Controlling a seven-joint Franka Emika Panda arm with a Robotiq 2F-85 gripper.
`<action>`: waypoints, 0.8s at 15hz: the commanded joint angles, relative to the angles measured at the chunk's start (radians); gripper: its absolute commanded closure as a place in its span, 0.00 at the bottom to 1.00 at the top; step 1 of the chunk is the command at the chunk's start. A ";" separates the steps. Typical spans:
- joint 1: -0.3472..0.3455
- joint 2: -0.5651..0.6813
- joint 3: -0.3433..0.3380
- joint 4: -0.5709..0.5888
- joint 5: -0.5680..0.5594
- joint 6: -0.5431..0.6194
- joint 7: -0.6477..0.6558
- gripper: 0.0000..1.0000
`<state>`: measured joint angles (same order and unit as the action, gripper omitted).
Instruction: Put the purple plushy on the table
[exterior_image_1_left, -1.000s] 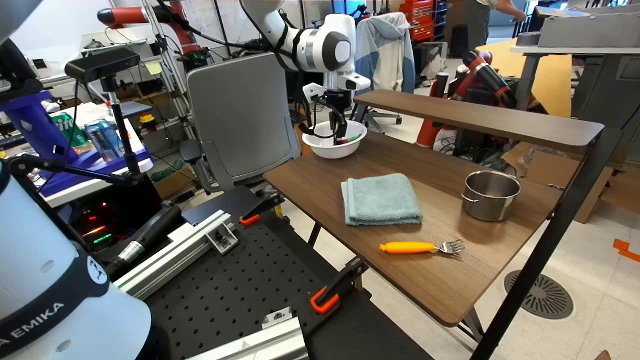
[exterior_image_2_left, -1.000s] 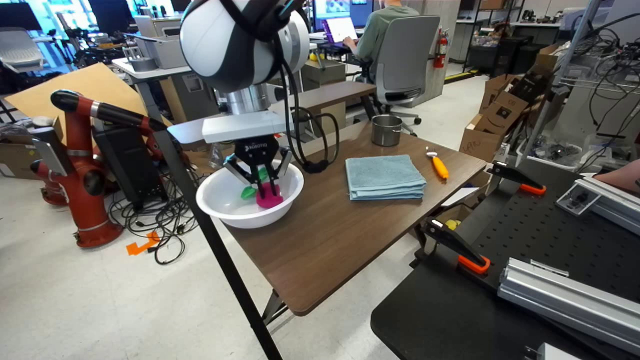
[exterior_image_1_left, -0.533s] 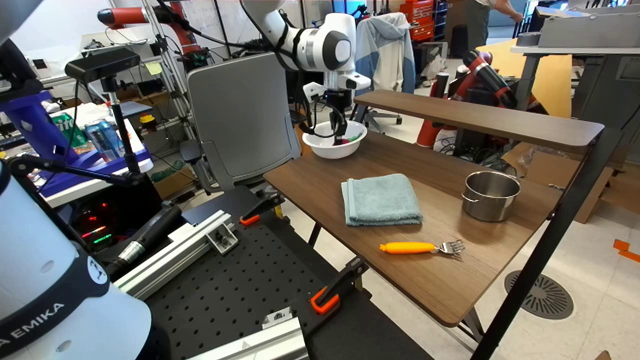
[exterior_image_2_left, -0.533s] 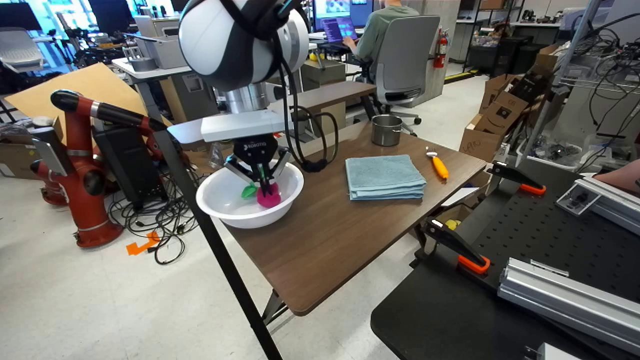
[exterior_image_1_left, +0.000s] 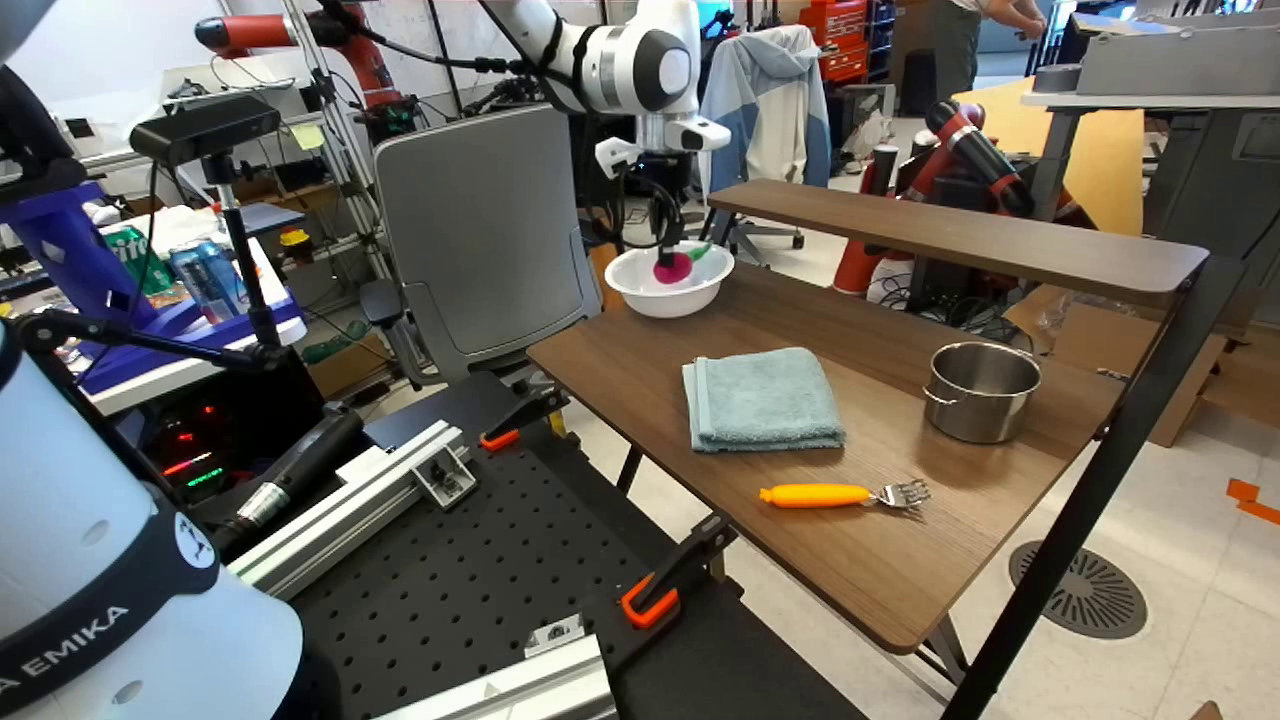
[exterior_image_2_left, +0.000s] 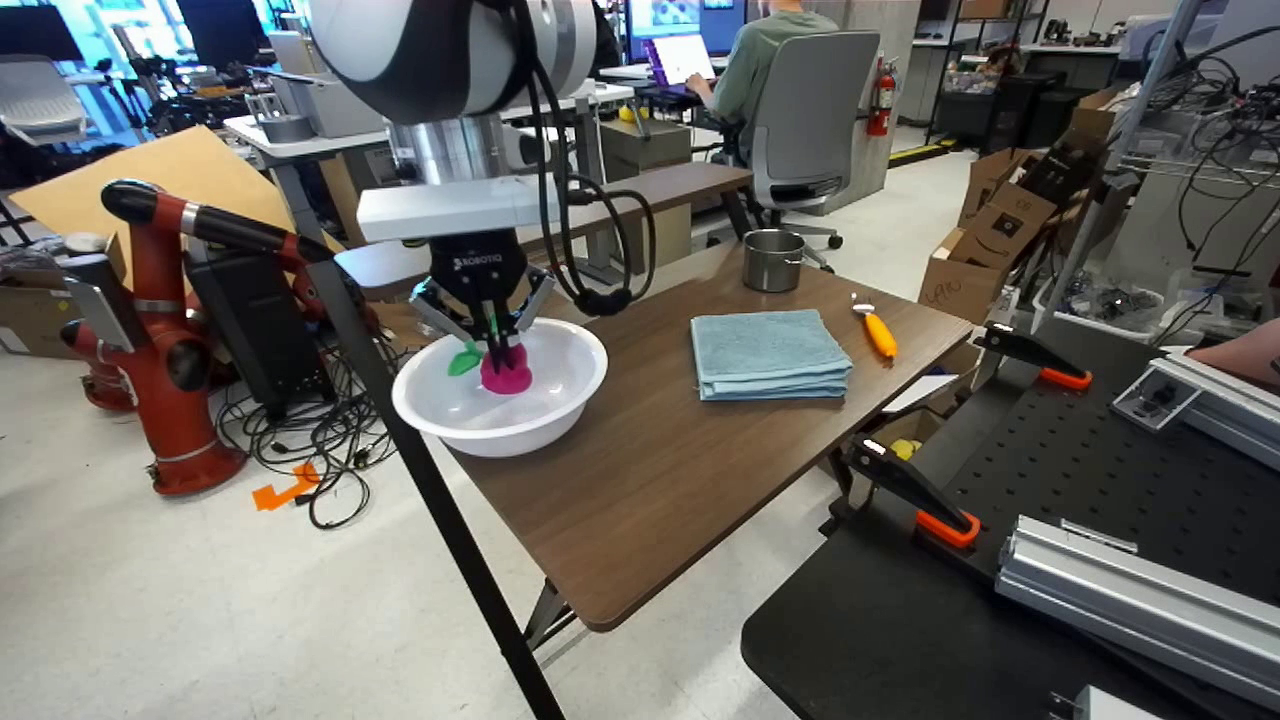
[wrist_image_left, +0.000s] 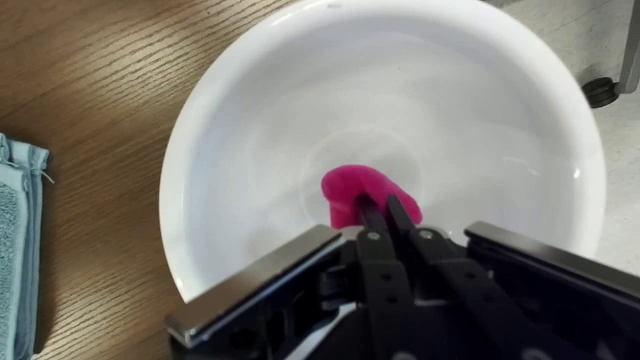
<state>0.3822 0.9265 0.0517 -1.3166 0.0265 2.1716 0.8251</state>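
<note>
The purple plushy (exterior_image_2_left: 507, 374) is a magenta lump with a green leaf-like part that moves with it. It also shows in an exterior view (exterior_image_1_left: 673, 268) and in the wrist view (wrist_image_left: 347, 182). My gripper (exterior_image_2_left: 498, 356) points down with its fingers close together, pinching the plushy from above. In the wrist view the fingertips (wrist_image_left: 378, 202) press into the magenta material. The plushy hangs inside the white bowl's opening, raised off its bottom. The white bowl (exterior_image_2_left: 520, 438) stands at one end of the brown table (exterior_image_2_left: 650, 490).
A folded teal cloth (exterior_image_2_left: 770, 350) lies on the table near the bowl. A steel pot (exterior_image_2_left: 772, 262) and an orange-handled fork (exterior_image_2_left: 880, 335) lie farther along. A raised brown shelf (exterior_image_1_left: 960, 235) runs along the table's back. A black perforated workbench (exterior_image_1_left: 480, 570) stands in front.
The fingers closed on the plushy between one second and half a second ago. Since then the gripper has risen and shifted slightly, carrying the plushy up from the bowl's bottom.
</note>
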 joint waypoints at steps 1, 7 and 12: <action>-0.001 -0.096 0.006 -0.092 0.002 -0.025 -0.029 0.99; -0.019 -0.291 -0.001 -0.308 -0.003 -0.009 -0.042 0.99; -0.097 -0.454 -0.011 -0.548 0.023 0.032 -0.096 0.99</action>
<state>0.3310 0.5818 0.0352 -1.7065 0.0267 2.1436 0.7665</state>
